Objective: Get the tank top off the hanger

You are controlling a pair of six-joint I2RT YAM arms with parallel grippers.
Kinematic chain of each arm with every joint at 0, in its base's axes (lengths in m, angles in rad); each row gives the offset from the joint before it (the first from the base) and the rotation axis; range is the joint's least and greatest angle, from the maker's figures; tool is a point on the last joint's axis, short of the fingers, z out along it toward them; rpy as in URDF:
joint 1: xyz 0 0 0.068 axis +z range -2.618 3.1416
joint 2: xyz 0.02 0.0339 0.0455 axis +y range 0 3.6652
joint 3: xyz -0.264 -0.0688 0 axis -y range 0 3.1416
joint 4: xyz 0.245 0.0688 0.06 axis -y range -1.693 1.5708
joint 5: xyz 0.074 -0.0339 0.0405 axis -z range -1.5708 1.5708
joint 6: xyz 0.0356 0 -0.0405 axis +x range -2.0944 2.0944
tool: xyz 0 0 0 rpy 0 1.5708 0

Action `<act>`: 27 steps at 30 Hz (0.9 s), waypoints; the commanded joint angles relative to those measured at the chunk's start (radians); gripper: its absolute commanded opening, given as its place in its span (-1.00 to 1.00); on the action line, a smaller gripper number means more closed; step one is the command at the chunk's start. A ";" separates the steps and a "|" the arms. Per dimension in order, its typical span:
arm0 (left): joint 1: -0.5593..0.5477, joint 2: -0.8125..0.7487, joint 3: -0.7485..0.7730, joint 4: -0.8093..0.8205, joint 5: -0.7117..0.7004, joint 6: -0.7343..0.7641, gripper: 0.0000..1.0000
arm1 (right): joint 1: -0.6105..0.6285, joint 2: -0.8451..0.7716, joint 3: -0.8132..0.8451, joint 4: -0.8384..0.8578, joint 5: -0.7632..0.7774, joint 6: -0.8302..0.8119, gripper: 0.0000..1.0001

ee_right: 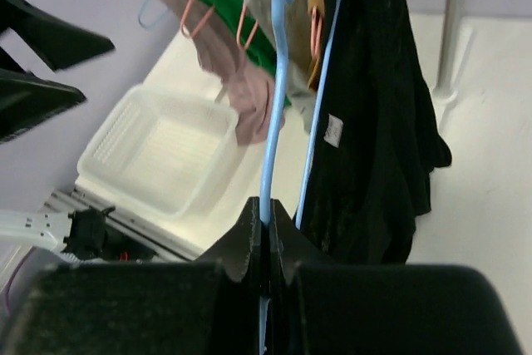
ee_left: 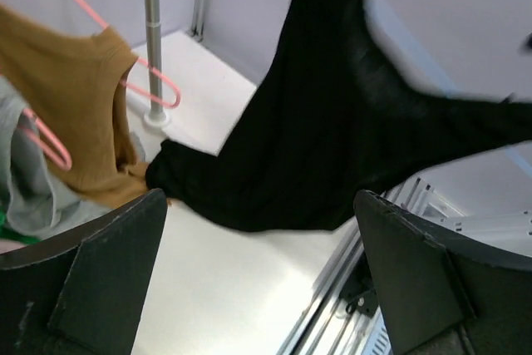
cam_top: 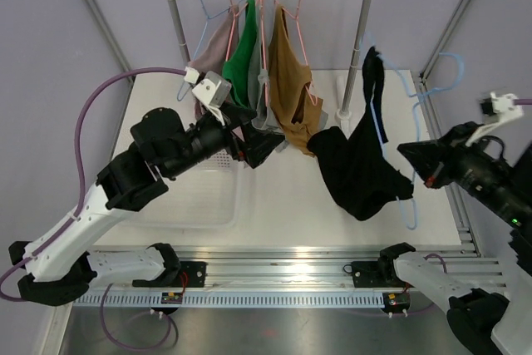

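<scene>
Right end effector pinches blue hanger bearing black tank top; left end effector stands open.

A robotics lab cell: plain lilac panels framed by metal struts enclose a white table, with 2 arm bases bolted to an aluminium rail at its near edge.
</scene>
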 commanded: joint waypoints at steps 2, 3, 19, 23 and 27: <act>-0.093 0.054 0.019 0.242 -0.129 0.086 0.98 | 0.006 -0.034 -0.216 0.043 -0.146 0.000 -1.00; -0.104 0.065 0.013 0.263 -0.147 0.098 0.98 | 0.008 -0.048 -0.250 0.053 -0.162 0.000 -1.00; -0.137 0.265 -0.093 0.368 -0.262 0.118 0.87 | 0.008 -0.166 -0.499 0.105 -0.351 0.008 -1.00; -0.137 0.277 -0.111 0.391 -0.271 0.115 0.72 | 0.006 -0.160 -0.494 0.114 -0.393 0.012 -1.00; -0.137 0.301 -0.102 0.397 -0.267 0.118 0.58 | 0.006 -0.174 -0.497 0.131 -0.462 0.012 -1.00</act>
